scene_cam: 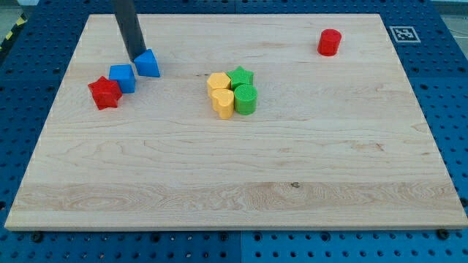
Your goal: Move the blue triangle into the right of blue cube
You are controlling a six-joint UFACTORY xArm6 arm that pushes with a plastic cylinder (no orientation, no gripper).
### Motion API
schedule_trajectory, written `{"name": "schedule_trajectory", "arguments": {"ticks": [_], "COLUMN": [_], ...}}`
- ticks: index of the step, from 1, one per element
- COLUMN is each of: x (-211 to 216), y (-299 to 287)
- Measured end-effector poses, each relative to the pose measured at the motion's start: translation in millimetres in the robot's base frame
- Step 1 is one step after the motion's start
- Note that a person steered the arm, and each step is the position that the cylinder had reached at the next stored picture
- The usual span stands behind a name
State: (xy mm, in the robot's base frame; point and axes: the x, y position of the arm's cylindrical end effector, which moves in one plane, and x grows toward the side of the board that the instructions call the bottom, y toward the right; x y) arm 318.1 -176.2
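The arm carries no hand, only a rod; my tip (136, 57) rests touching the upper-left side of the blue triangle (148, 64). That triangle sits just right of the blue cube (122, 77), near the wooden desk's (234, 204) upper-left. A red star (104, 93) touches the cube's lower left.

Pale wooden board (241, 175) on a blue perforated bench (446, 109).

The board fills most of the view, its light grain running left to right, with a small dark knot toward the lower middle. Around it on every side shows a blue surface dotted with a regular grid of holes. A white square tag with a black pattern (401, 33) sits at the board's top right corner. A yellow-and-black striped strip (10, 33) edges the view's top left. Light is even and soft.
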Motion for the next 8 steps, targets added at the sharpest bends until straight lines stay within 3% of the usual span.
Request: {"name": "schedule_trajectory", "arguments": {"ticks": [2,3,5,8], "x": [-26.3,-5.2,30.2,-11.6], "y": [45.6,56.1,26.7,6.7]}}
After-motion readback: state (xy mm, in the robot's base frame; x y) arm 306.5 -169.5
